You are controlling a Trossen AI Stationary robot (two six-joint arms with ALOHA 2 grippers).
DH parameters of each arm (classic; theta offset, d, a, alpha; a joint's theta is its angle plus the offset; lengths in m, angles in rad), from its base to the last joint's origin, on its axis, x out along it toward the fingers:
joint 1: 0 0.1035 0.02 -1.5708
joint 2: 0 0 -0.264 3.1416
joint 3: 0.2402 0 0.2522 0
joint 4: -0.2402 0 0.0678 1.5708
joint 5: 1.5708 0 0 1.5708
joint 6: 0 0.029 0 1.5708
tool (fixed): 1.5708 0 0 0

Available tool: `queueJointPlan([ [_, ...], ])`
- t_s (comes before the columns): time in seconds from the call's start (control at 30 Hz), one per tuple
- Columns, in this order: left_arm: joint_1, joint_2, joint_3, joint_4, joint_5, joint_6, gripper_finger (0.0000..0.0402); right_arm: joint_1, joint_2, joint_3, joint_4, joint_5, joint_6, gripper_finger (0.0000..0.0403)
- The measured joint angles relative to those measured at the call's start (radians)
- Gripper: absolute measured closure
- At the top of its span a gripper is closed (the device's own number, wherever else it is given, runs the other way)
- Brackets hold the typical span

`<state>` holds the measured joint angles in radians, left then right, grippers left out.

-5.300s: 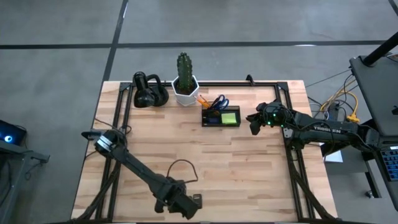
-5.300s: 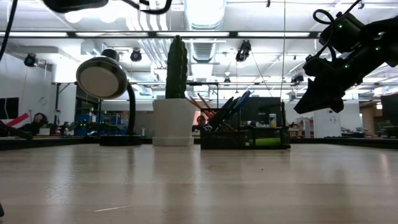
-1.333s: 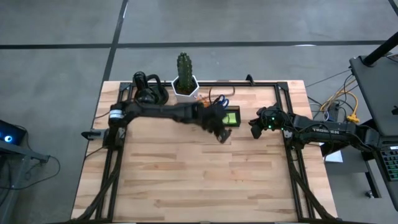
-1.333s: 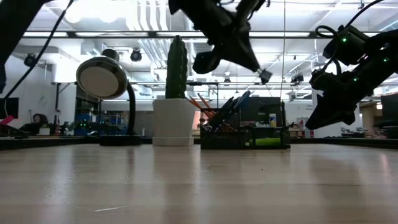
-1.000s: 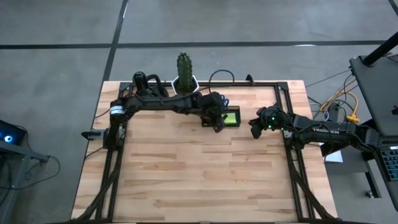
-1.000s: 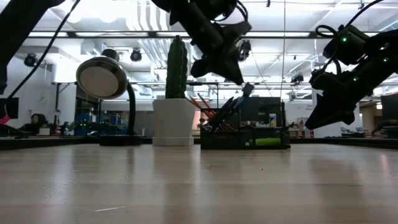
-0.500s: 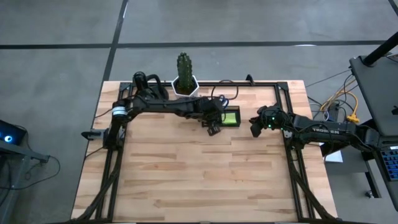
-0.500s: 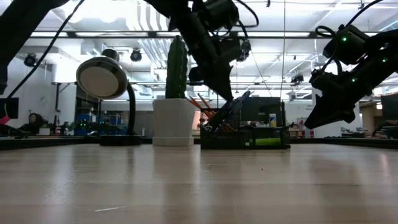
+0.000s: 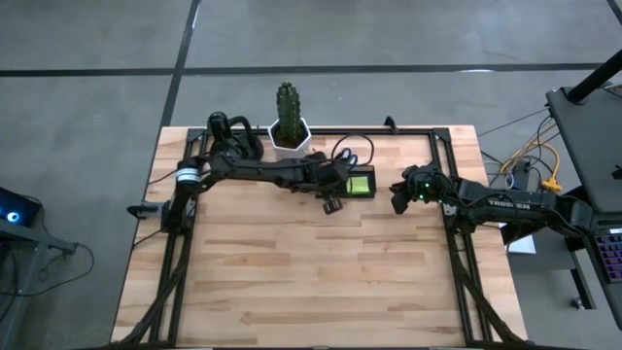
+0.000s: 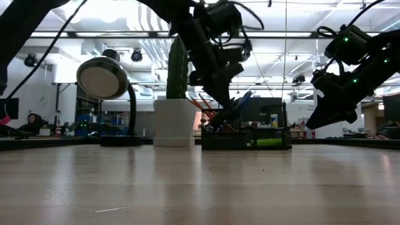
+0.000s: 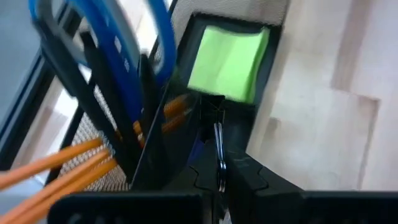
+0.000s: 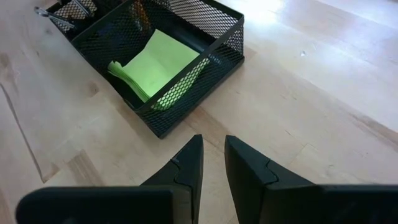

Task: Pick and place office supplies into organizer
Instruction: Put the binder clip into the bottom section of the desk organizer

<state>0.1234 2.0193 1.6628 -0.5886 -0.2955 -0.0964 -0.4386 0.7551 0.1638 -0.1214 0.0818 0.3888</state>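
On the far left of the desk (image 9: 292,282), a black rounded gadget (image 9: 233,146) is sitting at the back edge, with a cactus in a white pot (image 9: 290,141) standing just beside it. The left arm is reaching across from the left side, and its left tool (image 9: 332,201) is hanging over the near-left corner of the organizer (image 9: 373,185). Its fingers are pressed together, pinching the wire handle of a small black clip (image 11: 214,111) just above the box. The organizer is sitting near the back of the desk, right of the pot. Blue-handled scissors (image 9: 342,154) and orange pencils (image 11: 56,168) are standing in its taller part, and a lime-green sticky-note pad (image 9: 361,183) is lying in the lower one. The right tool (image 9: 398,197) is hovering just right of the organizer, its fingers slightly parted and gripping nothing.
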Motion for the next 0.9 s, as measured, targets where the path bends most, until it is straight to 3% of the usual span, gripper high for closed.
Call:
queueJointPlan([
  [0.73,-0.006,-0.002,-0.112,0.115,0.039,0.026,0.0401,0.0,0.0,0.0,0.0,-0.001,0.0,0.0346],
  [0.9,-0.006,-0.002,-0.117,0.118,0.037,0.025,0.0381,0.0,0.0,0.0,0.0,-0.003,0.003,0.0346],
])
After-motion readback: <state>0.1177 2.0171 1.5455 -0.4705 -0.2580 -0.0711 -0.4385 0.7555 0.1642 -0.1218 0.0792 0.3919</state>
